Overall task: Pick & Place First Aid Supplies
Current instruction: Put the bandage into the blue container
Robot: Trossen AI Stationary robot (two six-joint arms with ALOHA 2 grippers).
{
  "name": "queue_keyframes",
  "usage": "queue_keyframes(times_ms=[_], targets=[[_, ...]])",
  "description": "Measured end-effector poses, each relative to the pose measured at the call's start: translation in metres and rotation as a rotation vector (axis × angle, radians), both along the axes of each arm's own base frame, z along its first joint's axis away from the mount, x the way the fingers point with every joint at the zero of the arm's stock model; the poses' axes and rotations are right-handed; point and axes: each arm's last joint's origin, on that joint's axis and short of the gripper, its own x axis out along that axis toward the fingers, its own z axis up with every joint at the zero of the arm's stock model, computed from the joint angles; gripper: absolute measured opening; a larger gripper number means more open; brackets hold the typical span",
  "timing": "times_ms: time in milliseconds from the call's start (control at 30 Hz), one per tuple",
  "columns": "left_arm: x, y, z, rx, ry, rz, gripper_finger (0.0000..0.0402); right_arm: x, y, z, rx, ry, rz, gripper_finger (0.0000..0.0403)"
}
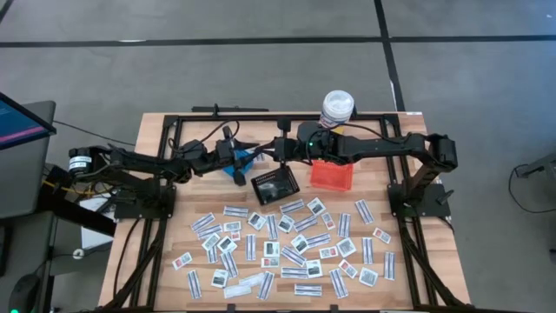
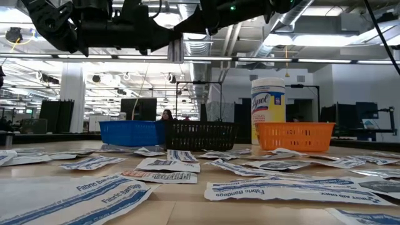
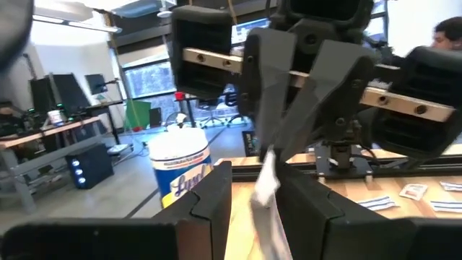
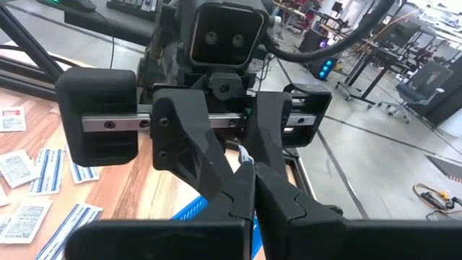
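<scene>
Over the blue basket [image 2: 128, 132] my two grippers meet tip to tip. My right gripper [image 4: 253, 191] is shut on a small white packet [image 3: 266, 184]. My left gripper [image 3: 256, 209] faces it from the table's left, one finger on each side of the packet, with a gap between its fingers. In the high view the left gripper [image 1: 244, 160] and the right gripper [image 1: 263, 156] show above the basket. Many other first aid supplies [image 1: 287, 248] lie flat on the near half of the table. My right gripper pinches the packet's end [image 4: 243, 154] between its two fingertips, coming nearly level from the table's right. The packet is lifted clear of the table and reaches out from the tips between my left gripper's fingers. My left gripper: I cannot tell whether its fingers [image 3: 213, 206] touch the packet.
A black basket [image 1: 275, 187] and an orange basket [image 1: 332, 176] stand next to the blue one at mid table. A tall white bottle [image 1: 337, 108] stands at the far edge. A black frame [image 1: 174, 122] borders the table. A person shows in the room beyond [image 3: 447, 32].
</scene>
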Motion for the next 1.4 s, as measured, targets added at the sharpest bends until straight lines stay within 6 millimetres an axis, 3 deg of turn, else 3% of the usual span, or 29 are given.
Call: queue_keyframes(times_ms=[167,500,867,1400], targets=[[-0.0001,0.0003,0.0000,-0.003,0.000,0.011,0.0088,0.0000,-0.0001,0.0000,-0.001,0.000,-0.003,0.0000],[0.0004,0.0004,-0.0015,0.000,0.017,0.012,0.0008,-0.0002,-0.0003,-0.0006,0.000,0.006,-0.005,0.0000],[0.0008,0.0008,-0.0033,-0.006,0.035,0.020,0.0014,-0.0012,-0.0033,-0.0024,-0.034,0.031,-0.122,0.0000],[0.0011,0.0008,-0.0044,-0.007,0.048,0.018,0.0020,-0.0015,-0.0037,-0.0030,-0.078,0.047,-0.119,0.0000]])
